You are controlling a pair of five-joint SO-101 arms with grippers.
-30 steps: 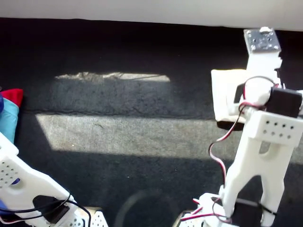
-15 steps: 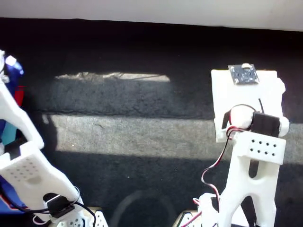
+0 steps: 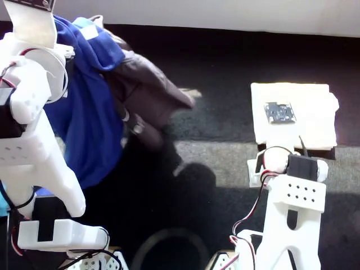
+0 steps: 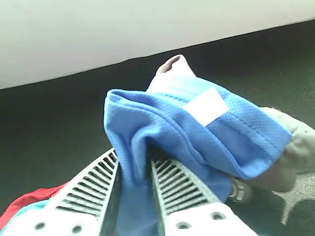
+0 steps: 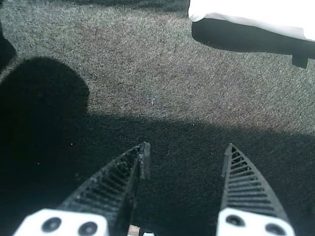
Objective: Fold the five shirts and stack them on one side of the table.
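Hanging from the left gripper (image 4: 133, 158), whose jaws pinch a fold near its collar, the blue shirt (image 3: 84, 124) is held up above the left side of the table (image 3: 225, 56) with a brown shirt (image 3: 147, 93) draped against it. 1 folded white shirt (image 3: 312, 121) lies flat on the right side, and red cloth (image 4: 29, 204) with a teal edge (image 4: 9, 223) lies below the left gripper, so I judge 1 of 5 done and 4 left. The right gripper (image 5: 184, 153) hovers partly open and empty over bare table near the white shirt.
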